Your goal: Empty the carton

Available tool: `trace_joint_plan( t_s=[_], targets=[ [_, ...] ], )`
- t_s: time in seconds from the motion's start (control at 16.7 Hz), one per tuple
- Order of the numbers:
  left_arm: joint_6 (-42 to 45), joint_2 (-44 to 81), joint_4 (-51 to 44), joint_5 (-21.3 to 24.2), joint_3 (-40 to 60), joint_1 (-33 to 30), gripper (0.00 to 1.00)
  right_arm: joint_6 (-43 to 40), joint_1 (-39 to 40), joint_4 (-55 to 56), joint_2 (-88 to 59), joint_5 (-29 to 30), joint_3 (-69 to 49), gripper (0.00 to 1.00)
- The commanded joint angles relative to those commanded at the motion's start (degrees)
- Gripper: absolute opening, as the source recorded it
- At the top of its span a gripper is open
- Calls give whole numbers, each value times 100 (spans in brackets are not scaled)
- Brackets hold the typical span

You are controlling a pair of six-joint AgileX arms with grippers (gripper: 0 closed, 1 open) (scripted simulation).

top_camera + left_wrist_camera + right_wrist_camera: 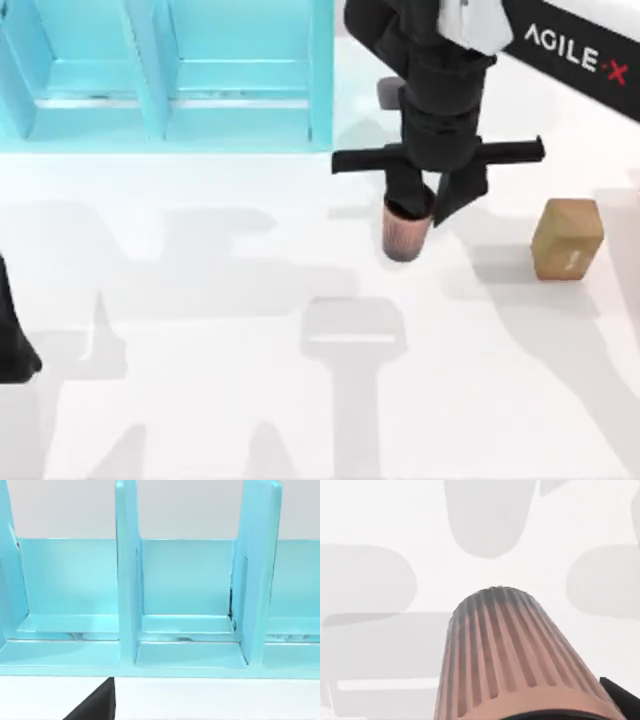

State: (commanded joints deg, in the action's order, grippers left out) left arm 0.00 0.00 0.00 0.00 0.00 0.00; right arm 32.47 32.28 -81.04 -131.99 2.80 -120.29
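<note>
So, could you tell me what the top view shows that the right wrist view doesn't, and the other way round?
The top view alone shows the right gripper over the table's middle holding the ribbed cup, the brown carton standing to the right, the blue shelf rack at the far left, and the left arm parked at the left edge. The right wrist view alone shows the cup's vertical ribs and closed end close up. Both share the cup and the white table.
</note>
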Motion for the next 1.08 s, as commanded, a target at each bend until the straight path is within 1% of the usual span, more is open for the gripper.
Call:
trace_joint_plan(
  t_s=[0.18,0.54,0.96,1.08],
  targets=[
    [0,0,0,0,0,0,100,213,120,39,-32,36,86,0],
    [0,0,0,0,0,0,100,224,98,56,-34,22,101,0],
    [0,0,0,0,0,0,100,251,151,919,-127,35,873,0],
    [0,0,0,0,0,0,100,254,156,985,-136,36,931,0]
  ],
)
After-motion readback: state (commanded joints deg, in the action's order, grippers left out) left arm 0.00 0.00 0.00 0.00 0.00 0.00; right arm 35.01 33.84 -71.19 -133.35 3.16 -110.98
